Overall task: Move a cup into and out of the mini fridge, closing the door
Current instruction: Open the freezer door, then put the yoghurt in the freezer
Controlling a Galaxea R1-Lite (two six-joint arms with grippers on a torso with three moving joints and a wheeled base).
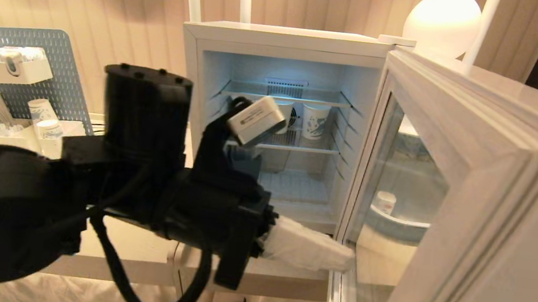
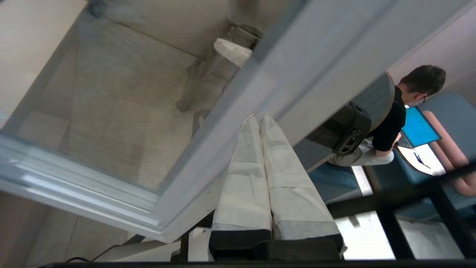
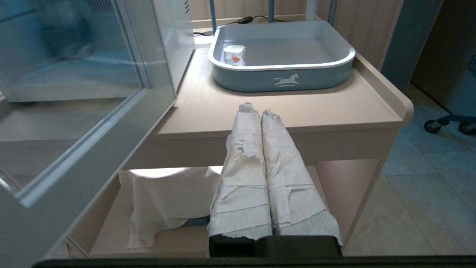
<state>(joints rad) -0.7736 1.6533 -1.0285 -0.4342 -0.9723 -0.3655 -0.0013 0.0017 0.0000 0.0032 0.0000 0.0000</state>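
Observation:
The mini fridge (image 1: 288, 38) stands open, its door (image 1: 489, 198) swung out to the right. My left gripper (image 1: 345, 260) is shut and empty. Its white-wrapped fingertips are at the lower inner edge of the door frame (image 2: 282, 67), as the left wrist view shows at the gripper (image 2: 259, 119). The cup (image 1: 385, 202) shows through the door glass, standing in a grey-blue tray (image 1: 393, 225) beside the fridge. In the right wrist view the cup (image 3: 234, 55) stands in the tray's (image 3: 282, 80) near left corner. My right gripper (image 3: 256, 109) is shut and empty, parked low before the table edge.
Two tall paper cups (image 1: 315, 120) stand on the fridge's middle shelf. A pegboard rack (image 1: 27, 70) with cups stands at the left, and a round lamp (image 1: 443, 21) behind the fridge. A cloth (image 3: 163, 201) lies under the table. A seated person (image 2: 390, 119) works behind.

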